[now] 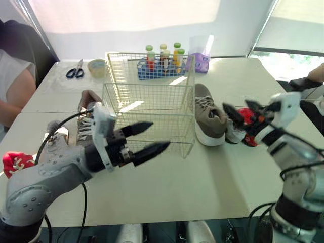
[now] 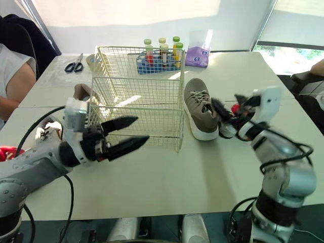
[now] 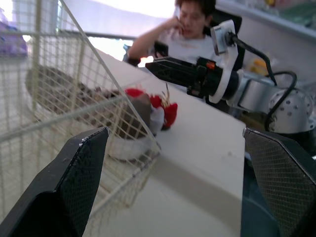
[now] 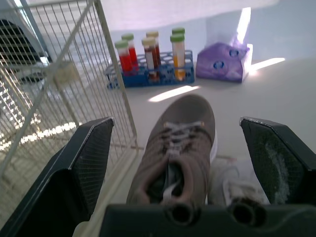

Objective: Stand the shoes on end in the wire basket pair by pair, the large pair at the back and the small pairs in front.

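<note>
The empty wire basket (image 1: 149, 96) stands mid-table. One large brown shoe (image 1: 208, 119) lies flat by its right side, and its mate (image 1: 87, 114) lies by the left side. Small white (image 1: 237, 130) and red (image 1: 249, 119) shoes lie right of the brown shoe. A small pale shoe (image 1: 55, 142) and a red one (image 1: 15, 162) lie at the left. My left gripper (image 1: 159, 134) hangs open and empty before the basket's front. My right gripper (image 1: 239, 108) is open above the small shoes, behind the brown shoe's heel (image 4: 180, 143).
Behind the basket stand a blue rack of tubes (image 1: 162, 63) and a purple tissue pack (image 1: 200, 61). Scissors (image 1: 76, 71) and a tape roll (image 1: 96, 67) lie at the back left. A person (image 1: 12, 86) sits at the left edge.
</note>
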